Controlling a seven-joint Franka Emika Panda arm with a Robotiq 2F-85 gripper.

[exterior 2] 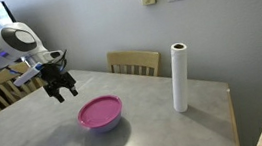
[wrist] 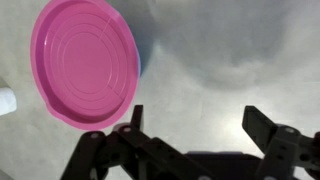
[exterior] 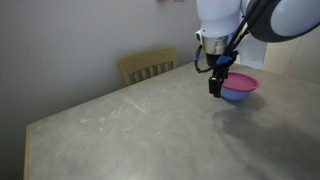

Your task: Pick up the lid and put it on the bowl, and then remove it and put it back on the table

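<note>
The magenta-pink lid (exterior 2: 99,110) rests on top of the periwinkle-blue bowl (exterior 2: 105,123) on the grey table (exterior 2: 169,134). It shows as well in an exterior view, as the lid (exterior: 241,83) over the bowl (exterior: 236,96). In the wrist view the lid (wrist: 85,63) fills the upper left, with a sliver of bowl (wrist: 138,62) at its right edge. My gripper (wrist: 197,118) is open with nothing between its fingers, bare table below it. It hangs above the table beside the bowl, in both exterior views (exterior 2: 63,91) (exterior: 215,88).
A white paper towel roll (exterior 2: 180,77) stands upright on the table to one side of the bowl. Wooden chairs (exterior 2: 134,63) (exterior: 147,66) sit at the table's far edge. A white object (wrist: 5,100) shows at the wrist view's left border.
</note>
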